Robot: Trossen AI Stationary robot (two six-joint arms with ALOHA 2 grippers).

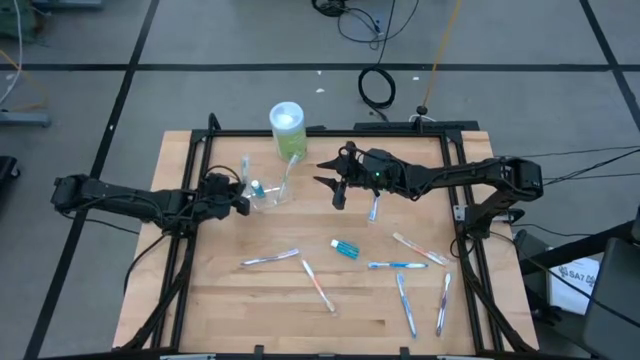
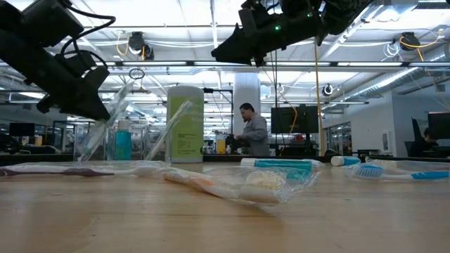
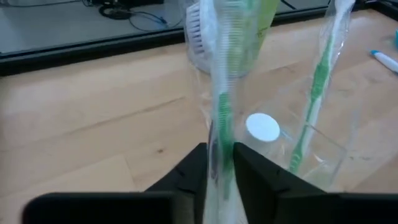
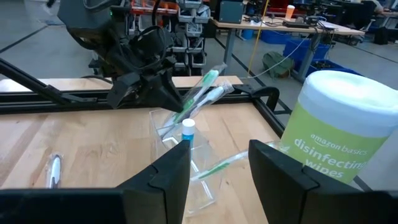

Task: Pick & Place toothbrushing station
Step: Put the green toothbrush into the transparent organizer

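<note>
The clear cup (image 1: 268,195) stands at the table's far left. It holds a white-capped blue tube (image 3: 262,127) and a wrapped green toothbrush (image 3: 314,93) that leans on its rim. My left gripper (image 3: 221,168) is just left of the cup, shut on a second wrapped green toothbrush (image 3: 221,112). My right gripper (image 1: 335,185) hovers open, right of the cup, holding nothing. Several toothbrushes (image 1: 318,285) and one tube (image 1: 345,248) lie flat on the near half of the table. My left gripper pinches the wrapped toothbrush between its two fingers at the handle (image 3: 219,152), wrapper and all. The fingers slant down from the table's left and lie across the brush. The brush stands steeply, bristle end up. Its lower end shows below the fingers.
A taller green wipes container (image 1: 288,130) with a white lid stands behind the cup at the far edge. A black frame (image 1: 200,150) borders the table. One toothbrush (image 1: 375,207) lies under the right arm. People stand in the room beyond.
</note>
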